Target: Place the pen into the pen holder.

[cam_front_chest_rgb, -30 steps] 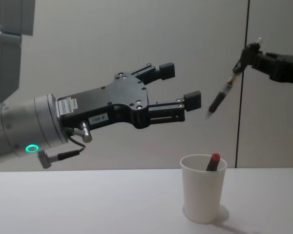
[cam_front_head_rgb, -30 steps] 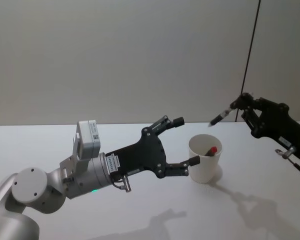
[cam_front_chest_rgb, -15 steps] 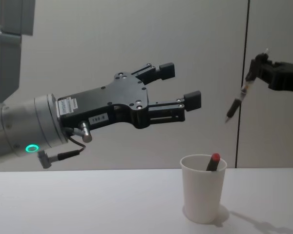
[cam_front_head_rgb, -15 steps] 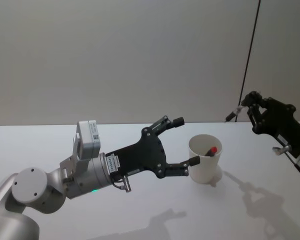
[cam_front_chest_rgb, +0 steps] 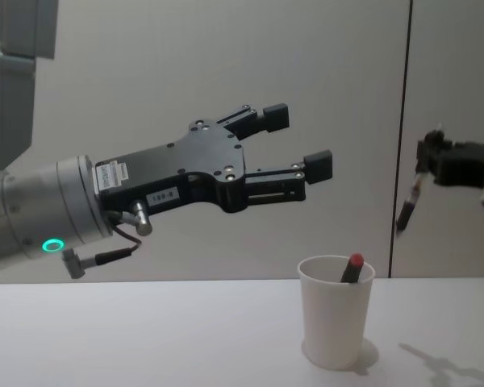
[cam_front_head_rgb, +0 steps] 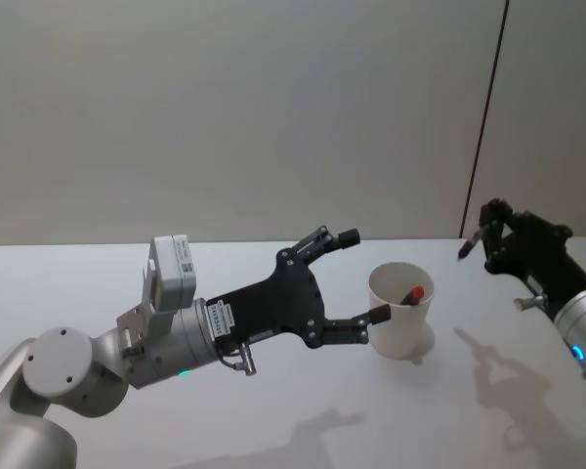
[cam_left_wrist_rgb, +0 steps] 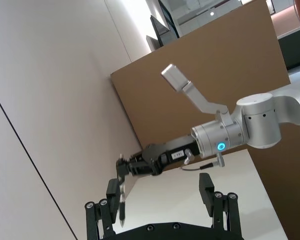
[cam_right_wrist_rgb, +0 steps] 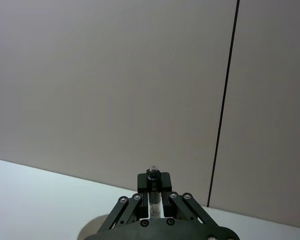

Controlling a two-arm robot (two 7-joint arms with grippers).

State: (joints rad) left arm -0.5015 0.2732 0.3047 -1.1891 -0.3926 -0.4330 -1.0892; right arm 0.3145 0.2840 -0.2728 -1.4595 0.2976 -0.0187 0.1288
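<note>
Now the right gripper (cam_front_chest_rgb: 423, 165), at the frame's right, clamps the pen (cam_front_chest_rgb: 407, 205) above and beside the pen holder (cam_front_chest_rgb: 335, 310); it should centre over the rim before lowering. Left gripper (cam_front_chest_rgb: 294, 153) hovers spread.

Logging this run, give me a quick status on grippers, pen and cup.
Left gripper open, raised beside pen holder. Right gripper shut on pen, off to the holder's right. Red-capped pen already inside.

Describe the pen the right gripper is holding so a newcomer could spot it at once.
Start at the white paper cup on the table, then look up and to its right, where the right gripper is shut on a thin dark pen hanging tip-down in the air. The other pen, red-capped, stands inside the cup.
</note>
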